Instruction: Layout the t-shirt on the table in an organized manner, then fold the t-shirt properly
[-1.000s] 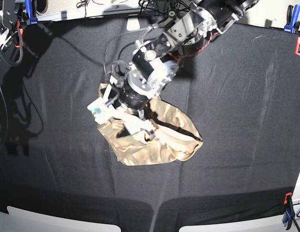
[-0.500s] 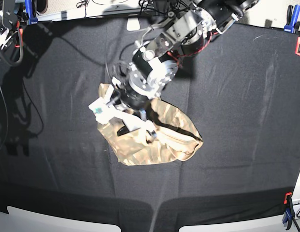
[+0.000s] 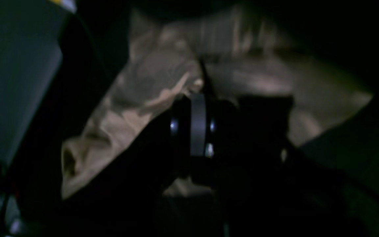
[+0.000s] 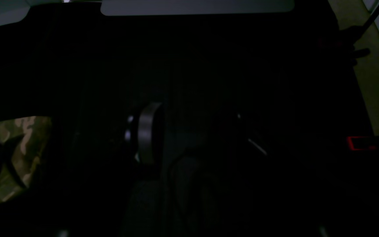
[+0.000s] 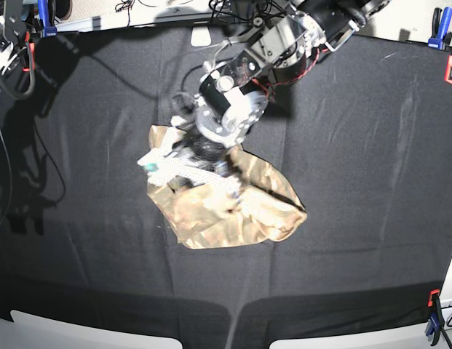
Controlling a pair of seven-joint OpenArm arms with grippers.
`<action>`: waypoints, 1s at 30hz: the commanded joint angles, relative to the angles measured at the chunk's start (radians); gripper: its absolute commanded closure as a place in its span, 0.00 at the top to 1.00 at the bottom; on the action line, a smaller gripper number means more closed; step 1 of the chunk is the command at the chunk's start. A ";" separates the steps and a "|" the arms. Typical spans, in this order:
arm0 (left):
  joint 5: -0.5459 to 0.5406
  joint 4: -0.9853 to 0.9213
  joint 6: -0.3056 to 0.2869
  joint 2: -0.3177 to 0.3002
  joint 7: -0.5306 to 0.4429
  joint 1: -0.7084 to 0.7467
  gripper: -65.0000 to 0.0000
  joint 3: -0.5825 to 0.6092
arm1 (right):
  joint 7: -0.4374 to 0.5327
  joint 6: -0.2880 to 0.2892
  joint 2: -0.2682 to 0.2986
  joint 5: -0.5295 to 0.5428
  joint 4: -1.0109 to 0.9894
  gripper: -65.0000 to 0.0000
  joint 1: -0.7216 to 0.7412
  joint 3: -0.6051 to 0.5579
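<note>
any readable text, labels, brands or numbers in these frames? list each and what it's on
None readable.
t-shirt: camouflage print only, no lettering shows.
left gripper: a small teal-and-white patch beside it, too blurred to tell if it is a label.
clamps on the table edge: no markings legible.
Both wrist views are too dark and blurred to read anything.

Big table draped in black cloth point(image 5: 357, 145), clamped at the edges. A crumpled tan and cream camo fabric t-shirt point(image 5: 247, 214) sits bunched near its middle.
</note>
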 commanded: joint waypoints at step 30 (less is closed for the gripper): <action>-0.243 0.383 -0.014 -0.403 0.171 0.134 0.00 -0.003 | 0.031 -0.001 -0.075 0.014 0.015 0.42 0.027 0.005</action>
